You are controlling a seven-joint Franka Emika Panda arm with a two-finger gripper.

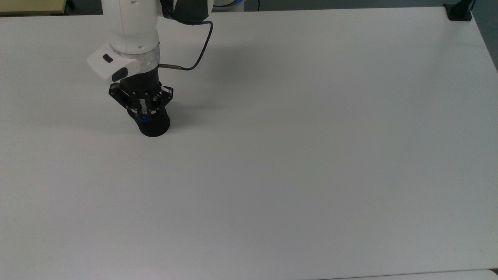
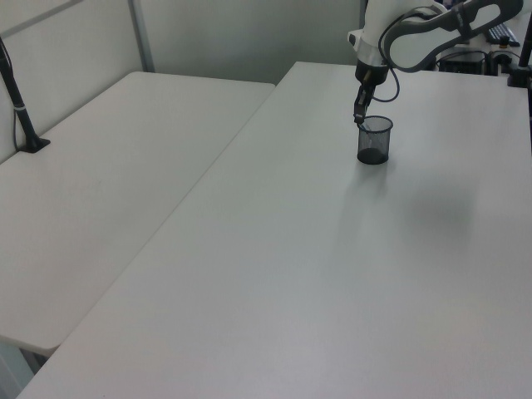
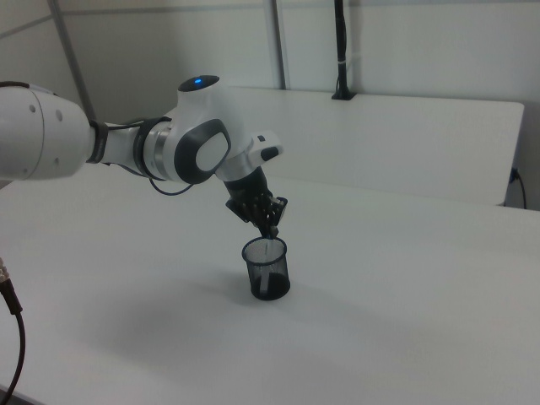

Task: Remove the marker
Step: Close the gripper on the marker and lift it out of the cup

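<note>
Your gripper (image 1: 143, 112) sat over the mesh cup (image 1: 154, 125), fingers closed in on the marker (image 1: 144, 117).

You worked on a broad white table (image 1: 295, 147) with a second white table (image 2: 108, 183) alongside and pale partition walls behind. The fingers stood nearly together, pinching the marker's blue cap right at the cup's rim; its body ran down inside the cup (image 3: 267, 268) below them. Your white arm (image 3: 169, 152) reached over, wrist angled downward toward the cup's mouth.

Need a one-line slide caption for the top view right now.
Black two-finger gripper shut on the blue-capped marker standing in the black mesh cup on the white table.
</note>
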